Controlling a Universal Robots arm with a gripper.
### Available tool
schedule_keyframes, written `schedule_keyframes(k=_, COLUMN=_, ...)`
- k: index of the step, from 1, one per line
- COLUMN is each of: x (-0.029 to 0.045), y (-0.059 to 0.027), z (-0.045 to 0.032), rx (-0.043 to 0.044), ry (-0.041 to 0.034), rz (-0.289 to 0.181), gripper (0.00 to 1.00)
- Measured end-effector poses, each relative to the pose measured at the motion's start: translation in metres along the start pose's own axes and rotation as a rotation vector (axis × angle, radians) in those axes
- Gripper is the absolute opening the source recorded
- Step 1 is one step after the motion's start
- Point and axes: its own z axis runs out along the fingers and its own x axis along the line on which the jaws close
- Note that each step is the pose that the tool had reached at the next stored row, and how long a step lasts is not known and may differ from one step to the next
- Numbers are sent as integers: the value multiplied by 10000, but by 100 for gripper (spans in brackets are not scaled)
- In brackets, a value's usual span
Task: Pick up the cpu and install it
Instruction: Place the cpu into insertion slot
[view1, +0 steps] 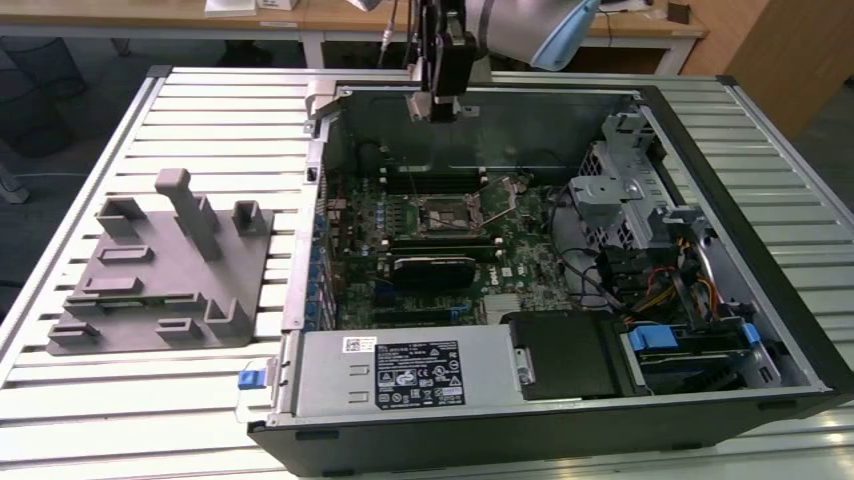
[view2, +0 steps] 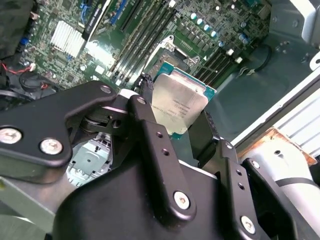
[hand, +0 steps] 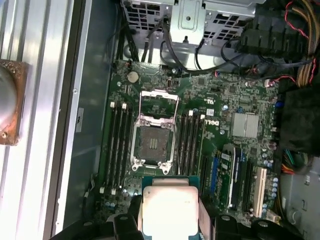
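Clamped on cpu by opposite edges, in gripper. Held in air over motherboard inside open case, metal top toward both wrist views. Apart from socket, with socket frame flipped open. Hovering near case's far wall in exterior view. Beside case, at exterior view's left: grey tray.
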Motion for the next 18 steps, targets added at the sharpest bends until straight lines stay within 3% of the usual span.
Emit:
schedule_keyframes(k=7, x=57, y=133, z=124, rx=9, ry=9, rz=27, gripper=53)
schedule_keyframes(k=13, x=121, y=151, z=234, rx=8, ry=9, rz=50, gripper=53)
schedule_keyframes(k=18, x=128, y=149, z=322, rx=8, ry=9, rz=87, gripper=53)
